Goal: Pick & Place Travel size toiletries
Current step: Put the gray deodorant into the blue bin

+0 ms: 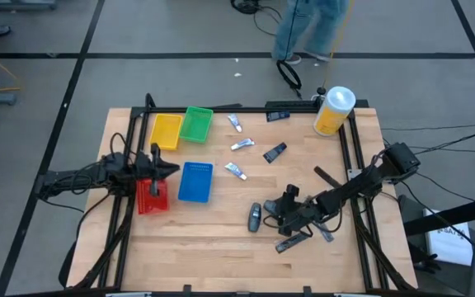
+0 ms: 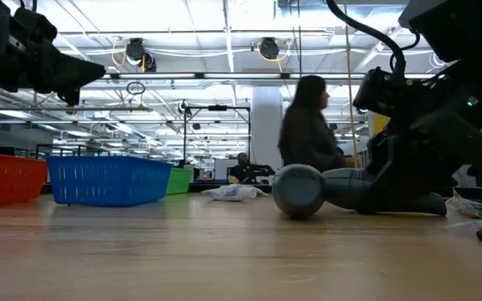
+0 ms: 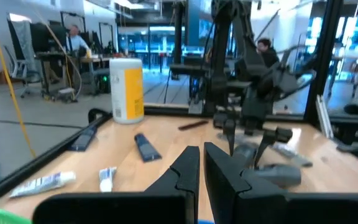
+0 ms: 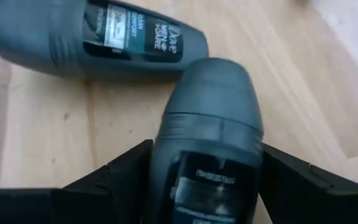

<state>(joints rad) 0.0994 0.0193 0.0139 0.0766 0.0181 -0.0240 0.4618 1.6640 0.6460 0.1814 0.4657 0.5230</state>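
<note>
Right gripper point(image 4: 207, 180), low over the table's near right part, has its two dark fingers spread wide with a dark grey roll-on deodorant point(image 4: 207, 124) lying between them. In the right wrist view, the roll-on's long axis runs straight out from the wrist, in line with the fingers, with its rounded cap at the far end, beyond the fingertips. Both fingers stand just beside its flanks; whether they already press on it cannot be made out, so it looks bracketed rather than firmly held. A second dark roll-on point(image 4: 98, 37) lies just ahead of the gripper, crosswise to the first, its side close to or touching that rounded cap. From above, this pair sits at the right gripper's tip, with small white tubes point(image 1: 236, 171) farther off toward the coloured trays point(image 1: 195, 183). Left gripper point(image 3: 199, 171) is closed and empty, hovering above the red tray, well away from these pieces. By this layout the right arm is far nearer, and squeezing across the roll-on's width seems the move due.
</note>
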